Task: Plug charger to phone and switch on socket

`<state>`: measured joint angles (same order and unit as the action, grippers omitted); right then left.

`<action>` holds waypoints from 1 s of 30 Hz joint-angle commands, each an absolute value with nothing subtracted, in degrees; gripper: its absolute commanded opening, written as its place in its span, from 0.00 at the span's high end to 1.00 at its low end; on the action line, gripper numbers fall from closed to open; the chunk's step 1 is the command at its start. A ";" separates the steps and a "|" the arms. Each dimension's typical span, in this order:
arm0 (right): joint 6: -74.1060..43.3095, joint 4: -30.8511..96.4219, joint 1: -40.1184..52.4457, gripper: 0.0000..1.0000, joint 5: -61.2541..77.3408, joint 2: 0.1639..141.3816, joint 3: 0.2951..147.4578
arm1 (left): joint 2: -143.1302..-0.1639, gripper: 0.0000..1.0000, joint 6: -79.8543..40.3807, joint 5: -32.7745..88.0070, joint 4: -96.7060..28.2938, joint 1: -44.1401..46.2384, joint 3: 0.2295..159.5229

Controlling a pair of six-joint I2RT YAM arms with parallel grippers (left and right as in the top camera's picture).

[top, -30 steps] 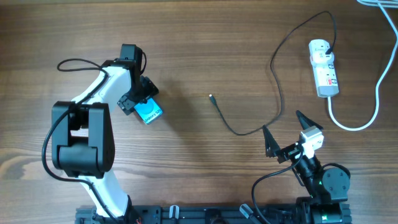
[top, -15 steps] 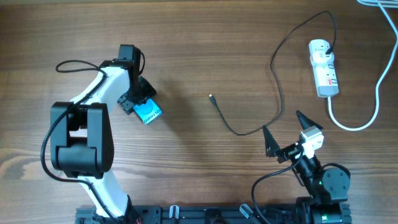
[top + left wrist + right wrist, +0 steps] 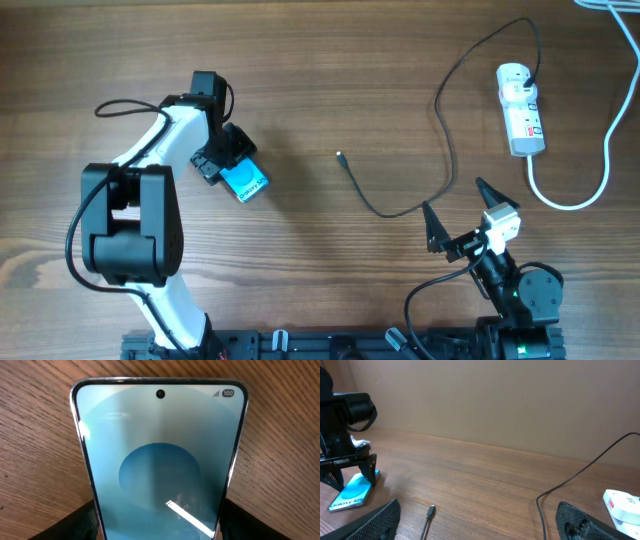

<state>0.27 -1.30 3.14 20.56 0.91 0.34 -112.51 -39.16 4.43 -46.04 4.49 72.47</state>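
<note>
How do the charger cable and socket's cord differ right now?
The charger cable is thin and black; the socket's cord is thick and white. The charger cable ends in a free plug tip mid-table; the socket's cord runs off the top right edge. Both lie loose and join the socket.

Left of centre, the left gripper sits over the phone; the charger tip lies mid-frame, the socket upper right

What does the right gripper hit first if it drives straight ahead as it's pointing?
Unclear: the charger cable crosses just ahead of the right gripper, but whether the gripper would hit it or pass above depends on its height above the table, which is unclear.
</note>
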 commanded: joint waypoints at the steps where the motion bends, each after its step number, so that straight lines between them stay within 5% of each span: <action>1: -0.01 -1.63 3.42 0.00 19.92 0.80 0.30 | -108.79 0.28 -39.88 6.63 -46.22 4.97 71.66; 8: -14.35 -6.28 3.42 0.00 24.25 1.28 1.87 | -101.58 0.27 -39.90 9.19 -46.52 4.97 71.70; 27: -25.43 -8.56 3.42 0.00 37.01 28.25 6.26 | -100.29 0.30 -39.66 3.14 -45.41 5.04 68.03; 30: -23.35 -4.25 3.42 0.00 41.43 38.22 16.14 | -100.29 0.30 -39.66 3.18 -45.04 5.26 68.03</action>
<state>-24.40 -7.99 3.25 35.40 30.83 6.28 -101.36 -39.38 4.14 -45.56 4.82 68.07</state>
